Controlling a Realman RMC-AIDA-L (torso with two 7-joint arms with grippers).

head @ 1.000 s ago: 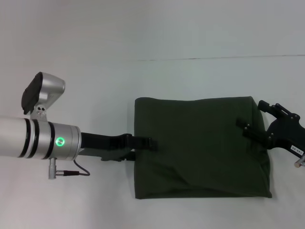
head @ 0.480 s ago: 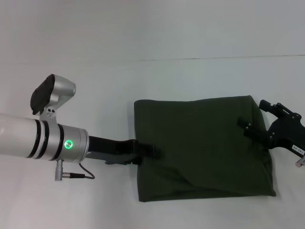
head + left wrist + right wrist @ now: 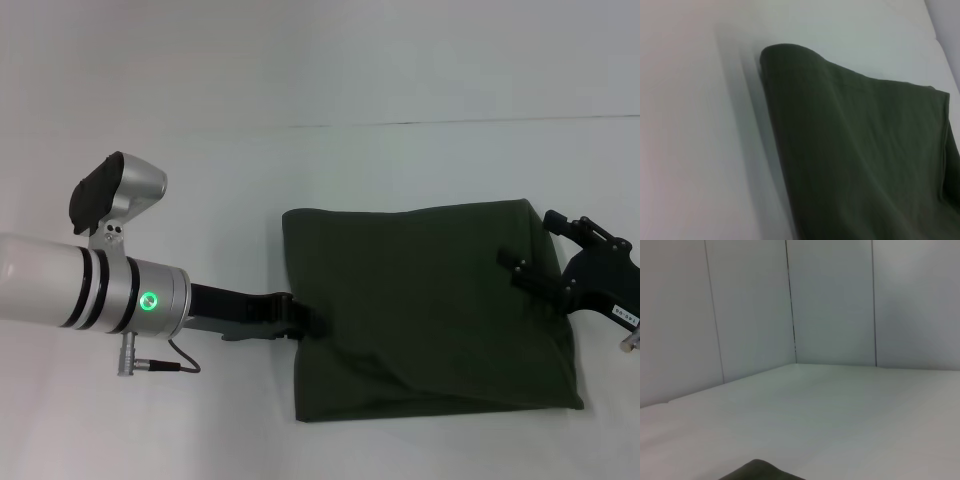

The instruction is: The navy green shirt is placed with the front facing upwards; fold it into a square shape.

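Head view: one navy green shirt (image 3: 430,305), folded into a rough rectangle, lies on the white table (image 3: 300,170). The left gripper (image 3: 305,318) meets its left edge; the right gripper (image 3: 530,280) rests over its right edge. Whether the left gripper's fingers are apart or together cannot be told; the right gripper's are wide open. Left wrist view: one rounded fold of the shirt (image 3: 860,155) on the table. Right wrist view: one small dark corner of cloth (image 3: 757,471), with the table stretching beyond it.

1. My left arm (image 3: 60,290) is a white tube ending in a silver collar with dark rings and a glowing green dot.
2. A silver housing with a black cap rises from it.
3. A thin black cable loops beneath.
4. My right gripper (image 3: 585,275) is black, with small screws and a white label.
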